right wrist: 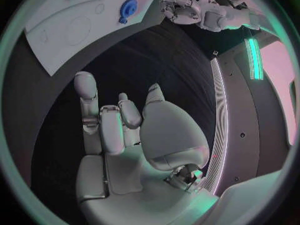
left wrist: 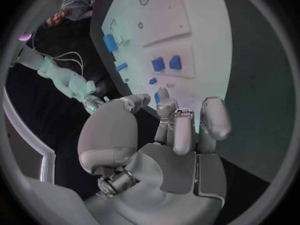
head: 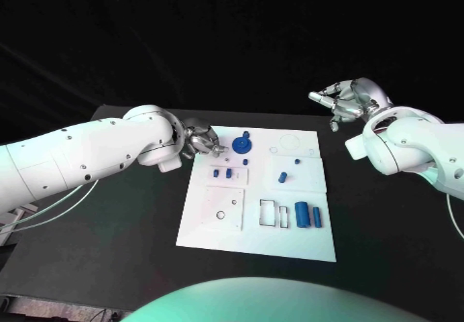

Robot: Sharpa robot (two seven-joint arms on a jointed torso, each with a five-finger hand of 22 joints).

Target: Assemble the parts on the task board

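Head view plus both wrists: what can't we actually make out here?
- Left hand, head view: its own arm covers the palm; contact with the task board edge can't be told.
- Small blue parts on the raised plate, head view: too small to tell seated or loose.
- Round blue part, right wrist view: blurred near the circle's rim; shape detail lost.
- Right hand: off the board over the dark table, holding nothing.

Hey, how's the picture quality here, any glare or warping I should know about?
Head view: the task board is brightly lit against a dark table and background, with a greenish tint on the dome in the foreground. Left wrist view: fisheye bends the board's edges, and the left hand looms large. Right wrist view: a bright strip of light glares beyond the right hand.
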